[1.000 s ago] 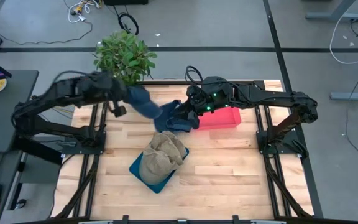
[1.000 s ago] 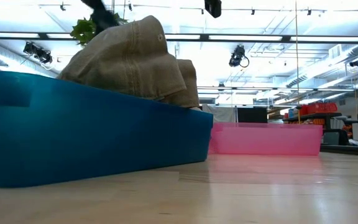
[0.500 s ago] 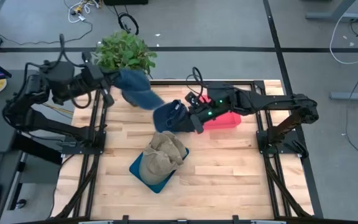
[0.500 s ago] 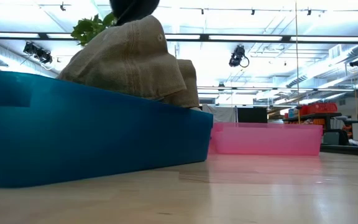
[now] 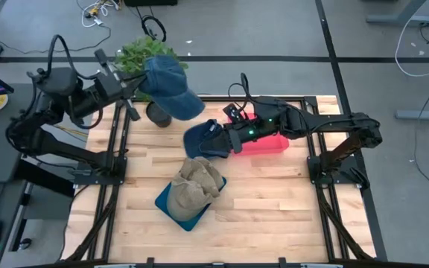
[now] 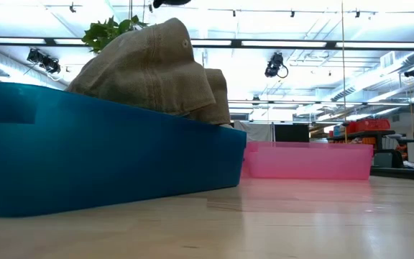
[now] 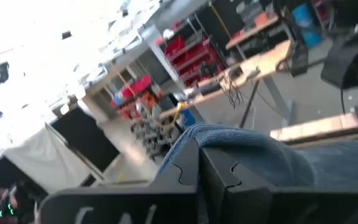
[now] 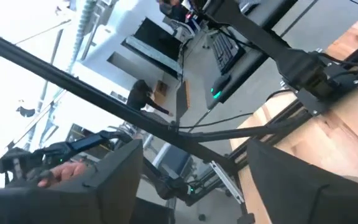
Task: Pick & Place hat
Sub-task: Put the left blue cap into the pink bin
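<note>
High view first, from left to right: the left gripper (image 5: 136, 88) is holding a blue cap (image 5: 168, 93) up in the air past the table's far left corner, just in front of the potted plant (image 5: 149, 61). The left wrist view is showing the dark fingers (image 7: 185, 177) closed on blue denim cloth (image 7: 272, 158), so that claw is clamped on the cap. Nearer the middle, a blue bin (image 5: 181, 211) is sitting on the wooden table (image 5: 259, 216) with tan hats (image 5: 196, 184) piled in it; the low view is showing the same pile (image 6: 153, 68) rising above the bin's wall (image 6: 106, 155). Beyond it, a second dark blue hat (image 5: 203, 139) is lying on the table, well below the tip of the right gripper (image 5: 228, 140). The right wrist view is showing that claw's two fingers (image 8: 120, 180) spread well apart with nothing between them. Farthest right, a pink bin (image 5: 267, 141) is lying partly under the right arm.

The step in hand looks like passing the lifted cap to the right gripper. To do it well, the left arm should be keeping its clamp firm on the cloth, holding the cap high enough to clear the plant and the tan pile, and letting go only once the right gripper has closed on the cap. Which bin is meant for it afterwards cannot be told.
</note>
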`<action>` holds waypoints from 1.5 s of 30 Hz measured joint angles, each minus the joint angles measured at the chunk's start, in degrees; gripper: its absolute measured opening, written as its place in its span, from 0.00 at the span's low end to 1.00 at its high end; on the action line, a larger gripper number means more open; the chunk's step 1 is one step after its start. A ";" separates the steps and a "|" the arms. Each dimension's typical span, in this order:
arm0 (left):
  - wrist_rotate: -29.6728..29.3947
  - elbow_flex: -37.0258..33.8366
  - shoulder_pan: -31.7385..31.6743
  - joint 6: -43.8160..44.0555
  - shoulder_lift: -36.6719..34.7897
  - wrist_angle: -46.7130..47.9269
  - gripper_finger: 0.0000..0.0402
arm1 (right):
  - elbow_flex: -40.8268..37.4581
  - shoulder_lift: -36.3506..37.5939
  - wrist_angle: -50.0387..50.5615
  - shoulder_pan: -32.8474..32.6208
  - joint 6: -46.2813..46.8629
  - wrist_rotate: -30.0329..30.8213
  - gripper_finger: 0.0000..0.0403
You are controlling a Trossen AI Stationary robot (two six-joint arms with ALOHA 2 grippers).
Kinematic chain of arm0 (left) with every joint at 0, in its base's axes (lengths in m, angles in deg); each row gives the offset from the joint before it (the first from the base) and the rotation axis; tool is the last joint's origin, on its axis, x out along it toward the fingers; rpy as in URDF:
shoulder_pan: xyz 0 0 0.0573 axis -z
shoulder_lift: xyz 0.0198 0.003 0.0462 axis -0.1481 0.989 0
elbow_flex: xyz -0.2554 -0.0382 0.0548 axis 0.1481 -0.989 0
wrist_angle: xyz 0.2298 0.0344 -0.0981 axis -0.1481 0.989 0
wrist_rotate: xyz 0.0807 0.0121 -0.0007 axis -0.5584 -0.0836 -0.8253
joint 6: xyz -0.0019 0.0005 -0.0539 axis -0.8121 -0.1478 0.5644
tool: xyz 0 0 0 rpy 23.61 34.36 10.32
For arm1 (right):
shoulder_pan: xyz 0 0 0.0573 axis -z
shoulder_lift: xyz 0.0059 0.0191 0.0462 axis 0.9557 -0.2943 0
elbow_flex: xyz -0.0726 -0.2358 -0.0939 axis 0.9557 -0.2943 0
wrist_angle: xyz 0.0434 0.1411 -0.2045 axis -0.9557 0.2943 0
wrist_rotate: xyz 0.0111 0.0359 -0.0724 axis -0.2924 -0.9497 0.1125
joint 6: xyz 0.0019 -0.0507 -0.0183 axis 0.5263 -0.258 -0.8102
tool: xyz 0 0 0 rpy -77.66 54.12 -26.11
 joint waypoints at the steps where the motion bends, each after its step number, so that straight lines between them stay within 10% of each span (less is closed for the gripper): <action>1: 0.50 0.01 0.14 -1.05 0.35 -1.20 0.00 | 0.00 0.00 -0.01 -0.01 -0.01 0.35 0.74; 28: 0.89 -0.02 8.00 -15.76 3.01 -14.45 0.00 | 0.00 1.64 -15.67 0.01 8.93 17.85 0.75; 45: 0.89 -0.02 8.00 -16.89 3.50 -13.45 0.00 | 0.00 1.62 -16.06 0.01 4.02 18.53 0.05</action>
